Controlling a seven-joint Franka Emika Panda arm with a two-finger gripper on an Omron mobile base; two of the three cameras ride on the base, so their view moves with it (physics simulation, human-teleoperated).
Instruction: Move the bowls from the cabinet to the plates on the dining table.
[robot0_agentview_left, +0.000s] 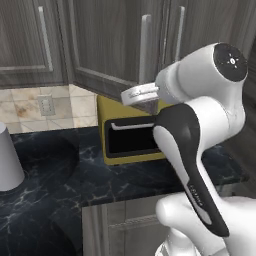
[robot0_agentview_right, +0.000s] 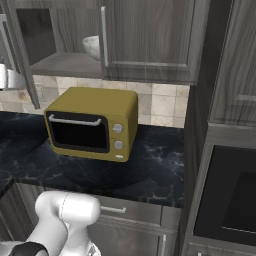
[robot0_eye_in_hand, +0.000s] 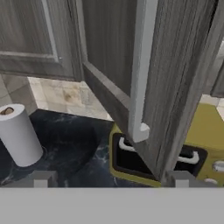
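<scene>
Left base view. The arm (robot0_agentview_left: 200, 135) rises from the lower right and covers much of the cabinet (robot0_agentview_left: 115, 45) front. One cabinet door (robot0_agentview_left: 125, 47) stands swung out toward the camera, its long bar handle (robot0_agentview_left: 145, 50) upright just above the arm's wrist. Below sit a yellow toaster oven (robot0_agentview_left: 127, 137) against the back edge of the black marble counter (robot0_agentview_left: 75, 175) and a paper towel roll (robot0_agentview_left: 7, 157) at the counter's left edge.

Right base view. The cabinet (robot0_agentview_right: 150, 40) is open on its left half. On the shelf (robot0_agentview_right: 65, 64) a pale bowl (robot0_agentview_right: 92, 46) shows, half hidden behind the edge of the closed door; its pattern cannot be made out. It stands directly above the toaster oven (robot0_agentview_right: 92, 124). No second bowl can be made out.

Hand view. The gripper (robot0_eye_in_hand: 111, 179) is spread wide and holds nothing; its two tips flank the lower end of the open door (robot0_eye_in_hand: 131, 74), whose handle (robot0_eye_in_hand: 142, 70) runs lengthwise up the picture, apart from both tips.

Governing relation. The bowl lies behind and beyond the open door, up on the shelf; the hand faces the door's outer face, so it would likely need to round the door's edge to reach in.
</scene>
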